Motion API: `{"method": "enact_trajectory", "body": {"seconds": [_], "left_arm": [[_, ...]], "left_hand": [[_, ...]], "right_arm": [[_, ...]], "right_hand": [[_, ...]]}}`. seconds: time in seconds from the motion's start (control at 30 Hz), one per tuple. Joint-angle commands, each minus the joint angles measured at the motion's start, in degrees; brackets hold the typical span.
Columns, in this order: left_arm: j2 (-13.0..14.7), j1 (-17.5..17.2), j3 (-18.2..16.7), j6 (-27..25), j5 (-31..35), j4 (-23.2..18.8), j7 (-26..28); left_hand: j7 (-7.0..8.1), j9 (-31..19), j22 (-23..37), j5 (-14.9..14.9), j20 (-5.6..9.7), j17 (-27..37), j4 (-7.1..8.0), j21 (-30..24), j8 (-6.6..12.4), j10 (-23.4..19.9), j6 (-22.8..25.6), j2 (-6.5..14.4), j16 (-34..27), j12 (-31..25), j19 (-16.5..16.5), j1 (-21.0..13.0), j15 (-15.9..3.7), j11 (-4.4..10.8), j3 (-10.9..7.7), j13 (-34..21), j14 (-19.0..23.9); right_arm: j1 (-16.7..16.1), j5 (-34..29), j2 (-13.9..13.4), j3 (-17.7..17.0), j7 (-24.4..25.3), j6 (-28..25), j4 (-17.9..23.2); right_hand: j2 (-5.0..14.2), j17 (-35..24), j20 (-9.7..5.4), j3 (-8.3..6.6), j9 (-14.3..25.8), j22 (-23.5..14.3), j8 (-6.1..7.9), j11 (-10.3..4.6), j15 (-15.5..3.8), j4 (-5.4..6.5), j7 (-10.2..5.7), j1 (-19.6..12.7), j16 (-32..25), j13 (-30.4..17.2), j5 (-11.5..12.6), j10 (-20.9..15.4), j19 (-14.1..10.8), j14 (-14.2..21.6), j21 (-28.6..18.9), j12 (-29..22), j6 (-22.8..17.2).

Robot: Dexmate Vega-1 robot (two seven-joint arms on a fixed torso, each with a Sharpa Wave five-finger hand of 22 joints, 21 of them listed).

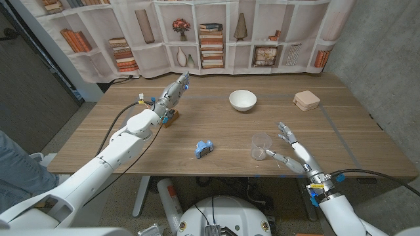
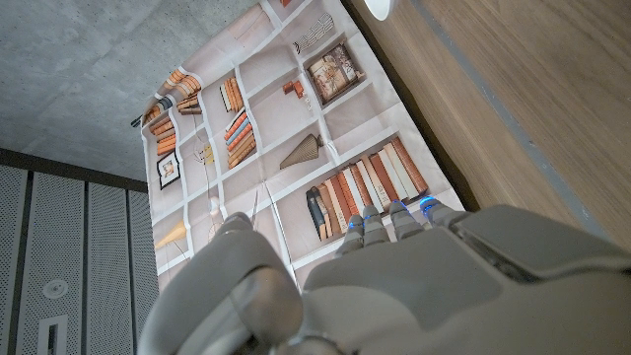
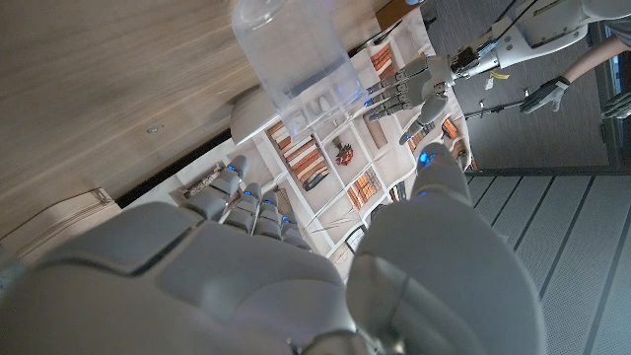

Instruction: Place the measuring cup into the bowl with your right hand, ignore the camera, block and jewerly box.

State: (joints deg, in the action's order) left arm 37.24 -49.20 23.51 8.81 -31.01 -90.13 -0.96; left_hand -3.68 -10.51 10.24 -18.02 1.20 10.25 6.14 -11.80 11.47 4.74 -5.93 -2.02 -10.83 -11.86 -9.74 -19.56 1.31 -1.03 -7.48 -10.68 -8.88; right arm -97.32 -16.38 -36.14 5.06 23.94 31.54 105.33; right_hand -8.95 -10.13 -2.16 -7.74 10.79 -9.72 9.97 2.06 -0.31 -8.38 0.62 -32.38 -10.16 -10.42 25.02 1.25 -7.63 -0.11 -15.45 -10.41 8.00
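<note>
The right hand (image 1: pixel 293 155) has its fingers (image 1: pixel 286 134) spread apart and holding nothing, reaching toward the clear measuring cup (image 1: pixel 260 145), which stands upright on the wooden table (image 1: pixel 216 131) just beside those fingertips, near the front edge. In the right wrist view the same fingers (image 3: pixel 242 202) fan out toward the cup (image 3: pixel 294 49) without touching it. The left hand (image 1: pixel 172 93) hovers over the far left part of the table, fingers stretched out straight and close together, gripping nothing; beneath its wrist sits a small wooden block (image 1: pixel 170 118). A printed bookshelf backdrop (image 1: pixel 210 36) hangs behind the table. The white bowl (image 1: pixel 243 100) sits toward the back centre, well apart from the cup. A tan jewelry box (image 1: pixel 306 100) lies to the bowl's right. A small blue toy camera (image 1: pixel 203 149) rests near the front, left of the cup.
</note>
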Motion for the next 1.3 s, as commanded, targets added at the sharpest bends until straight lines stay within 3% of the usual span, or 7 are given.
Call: {"method": "enact_trajectory", "body": {"seconds": [0.03, 0.93, 1.3], "left_arm": [[0.0, -0.06, -0.02, 0.07, 0.0, -0.05, -0.08], [0.78, -0.88, 0.0, -0.99, 0.43, -1.88, 0.64], [0.36, -0.46, 0.2, -0.09, 0.4, -0.6, -0.16]], "left_hand": [[-0.01, -0.19, 0.17, -0.21, -0.46, 0.18, 0.01, 0.3, -0.02, -0.05, 0.39, 0.46, 0.09, 0.04, -1.77, -0.14, 0.1, 0.25, 0.17, -0.11, 0.29], [0.04, -0.2, 0.17, -0.19, -0.58, 0.18, 0.0, 0.27, -0.02, -0.22, 0.63, 0.64, 0.06, 0.03, -1.73, -0.22, 0.13, 0.28, 0.59, -0.12, 0.4], [-0.02, -0.2, 0.17, -0.19, -0.59, 0.18, -0.01, 0.27, -0.02, -0.24, 0.7, 0.69, 0.05, 0.03, -1.73, -0.26, 0.14, 0.26, 0.69, -0.12, 0.43]], "right_arm": [[0.78, -1.11, -0.5, 1.96, 2.28, -0.07, -0.92], [5.38, -1.2, -0.84, 7.28, 5.65, 2.07, -5.97], [7.1, -3.53, -0.7, 9.27, 7.79, 0.03, -6.29]], "right_hand": [[-0.19, -0.11, -1.63, 0.53, 0.23, -0.25, 0.4, 0.11, -0.1, 0.03, -0.05, -0.7, -0.19, -0.13, 0.36, 0.2, -0.25, -0.27, 0.17, -0.4, 0.68], [0.05, -0.06, -1.06, 1.17, 0.26, -0.27, 0.88, 0.07, -0.02, 0.05, -0.8, -1.53, -0.28, -0.13, 0.75, 0.16, -1.15, -0.21, 0.64, -0.75, 0.52], [0.17, -0.05, -0.8, 1.4, 0.27, -0.28, 0.84, 0.12, 0.11, 0.09, -0.93, -1.83, -0.25, -0.13, 0.93, 0.52, -1.2, -0.37, 0.94, -0.71, 0.91]]}}
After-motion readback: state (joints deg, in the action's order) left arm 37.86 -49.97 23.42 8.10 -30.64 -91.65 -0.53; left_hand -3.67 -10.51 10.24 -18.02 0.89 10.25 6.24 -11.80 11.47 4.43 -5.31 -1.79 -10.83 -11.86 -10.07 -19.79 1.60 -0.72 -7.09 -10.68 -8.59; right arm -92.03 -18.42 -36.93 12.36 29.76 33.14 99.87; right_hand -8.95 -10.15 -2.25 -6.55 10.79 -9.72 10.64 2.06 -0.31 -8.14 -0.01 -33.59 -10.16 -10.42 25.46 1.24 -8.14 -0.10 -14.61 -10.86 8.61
